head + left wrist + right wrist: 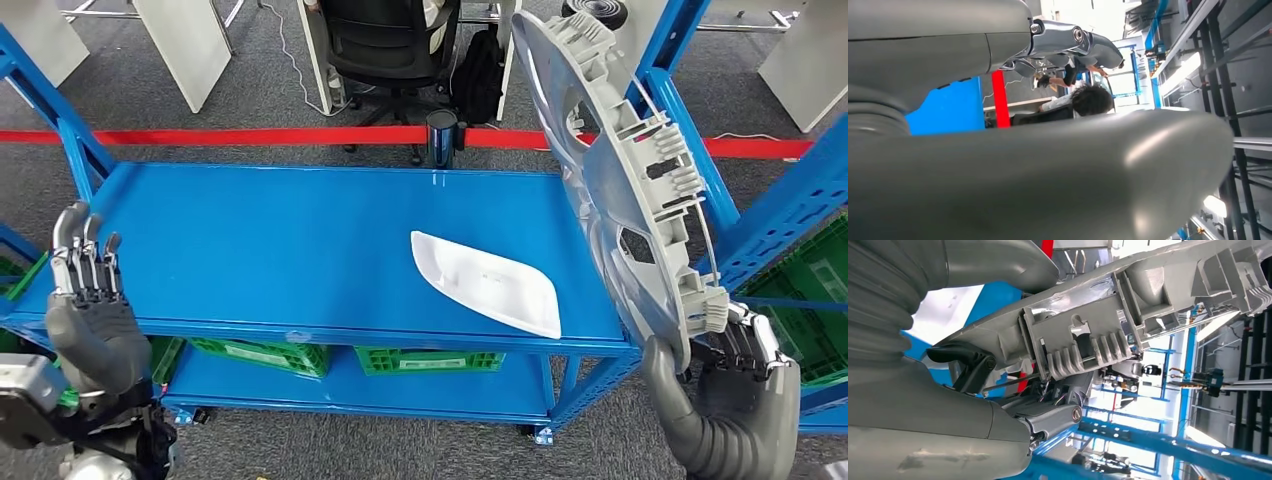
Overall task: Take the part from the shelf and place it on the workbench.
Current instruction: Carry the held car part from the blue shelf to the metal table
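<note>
On the left I see my left hand (pixel 88 318) raised at the front edge of the blue metal shelf (pixel 250 250), its fingers straight and apart, holding nothing. On the right half of the shelf lies a white flat plastic piece (pixel 487 281). On the right, my right hand (pixel 722 392) grips the lower rim of the large round grey plastic part (pixel 625 180). The part stands upright above this hand, beside the shelf's right end.

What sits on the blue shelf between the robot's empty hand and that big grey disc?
A white curved part, head view.
</note>
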